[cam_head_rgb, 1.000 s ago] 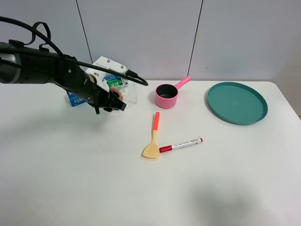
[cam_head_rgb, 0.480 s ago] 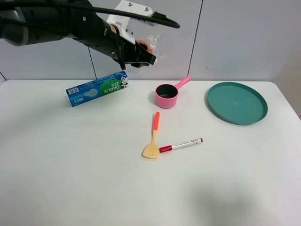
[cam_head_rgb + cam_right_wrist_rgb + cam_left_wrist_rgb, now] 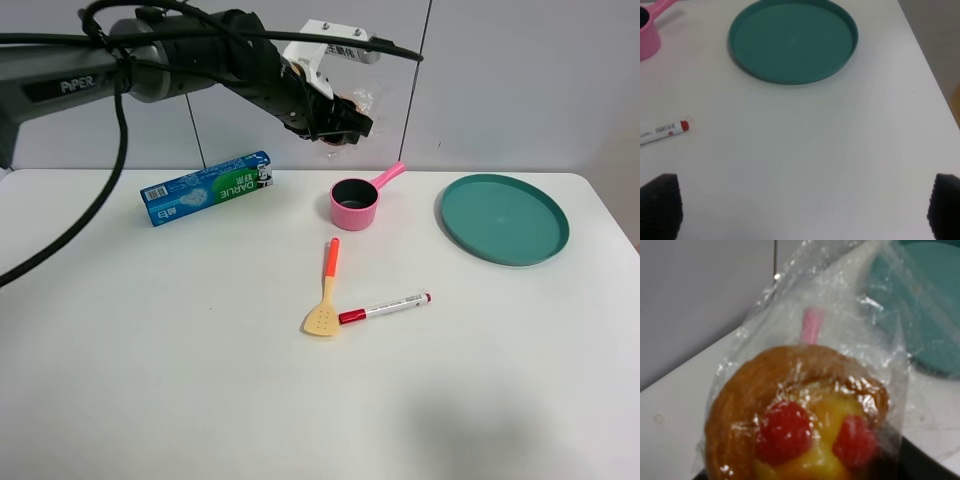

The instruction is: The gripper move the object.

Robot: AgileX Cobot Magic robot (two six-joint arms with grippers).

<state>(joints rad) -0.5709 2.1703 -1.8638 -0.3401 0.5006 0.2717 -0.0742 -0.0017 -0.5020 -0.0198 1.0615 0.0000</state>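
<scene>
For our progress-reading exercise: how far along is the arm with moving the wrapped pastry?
Done: the wrapped pastry is off the table. In hand: the left gripper holds it in the air, over by the pink saucepan. Left: setting it down and letting go; it rests on nothing yet.

- A white table (image 3: pixel 150 380) filled the lower scene.
- Behind it stood a pale grey panelled wall (image 3: pixel 520 80), split by thin dark vertical seams (image 3: pixel 416 90).
- Soft, even light left one faint shadow (image 3: pixel 470 425) near the table's front edge.
</scene>
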